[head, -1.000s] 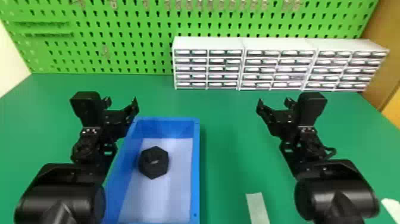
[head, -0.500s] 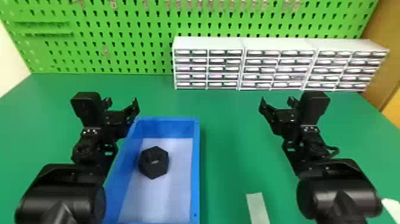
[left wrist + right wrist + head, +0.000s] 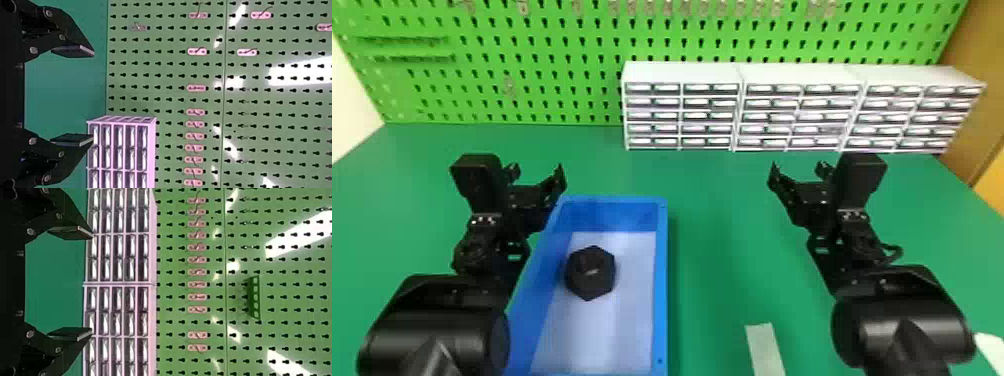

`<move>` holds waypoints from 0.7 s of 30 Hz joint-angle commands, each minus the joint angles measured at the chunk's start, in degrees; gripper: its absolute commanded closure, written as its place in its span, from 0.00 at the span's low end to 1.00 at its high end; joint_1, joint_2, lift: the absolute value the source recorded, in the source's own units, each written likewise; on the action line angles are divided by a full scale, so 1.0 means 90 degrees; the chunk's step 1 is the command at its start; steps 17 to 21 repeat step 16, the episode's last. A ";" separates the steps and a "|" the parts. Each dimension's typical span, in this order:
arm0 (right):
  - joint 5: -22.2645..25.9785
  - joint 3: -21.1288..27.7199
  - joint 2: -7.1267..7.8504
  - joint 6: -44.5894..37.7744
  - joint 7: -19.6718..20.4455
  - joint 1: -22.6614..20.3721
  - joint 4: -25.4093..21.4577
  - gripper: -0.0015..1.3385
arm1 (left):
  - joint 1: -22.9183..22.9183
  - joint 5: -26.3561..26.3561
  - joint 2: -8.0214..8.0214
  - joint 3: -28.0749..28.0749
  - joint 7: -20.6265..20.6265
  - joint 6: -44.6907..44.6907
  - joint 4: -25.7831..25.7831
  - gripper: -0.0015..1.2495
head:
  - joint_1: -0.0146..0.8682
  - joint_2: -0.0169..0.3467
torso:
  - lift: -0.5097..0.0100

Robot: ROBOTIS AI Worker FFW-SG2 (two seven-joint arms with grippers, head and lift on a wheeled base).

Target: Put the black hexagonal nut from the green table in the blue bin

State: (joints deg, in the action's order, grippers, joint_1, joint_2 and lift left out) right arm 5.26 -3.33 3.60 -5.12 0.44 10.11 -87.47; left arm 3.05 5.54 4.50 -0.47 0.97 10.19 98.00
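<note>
— How is this step done well?
— The black hexagonal nut (image 3: 590, 273) lies inside the blue bin (image 3: 661, 300), so placing looks finished. Leave it; any move of the left hand (image 3: 537, 172), at the bin's far left corner, should clear the rim.
— Counts?
— One nut, one bin, two hands, both open and empty; the right hand (image 3: 798, 171) is well right of the bin. Two green surfaces (image 3: 722, 225).

The head view's bottom edge cuts off the blue bin (image 3: 662, 280) and a pale strip (image 3: 765, 347); the left arm (image 3: 432, 332) hides part of the bin's side.
</note>
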 commanded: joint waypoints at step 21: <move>0.0002 0.0038 -0.0010 0.0003 0.0000 0.0000 -0.0008 0.31 | -0.0006 0.0010 -0.0002 -0.0006 0.0000 0.0000 0.0000 0.39 | 0.79 0.19 | 0.80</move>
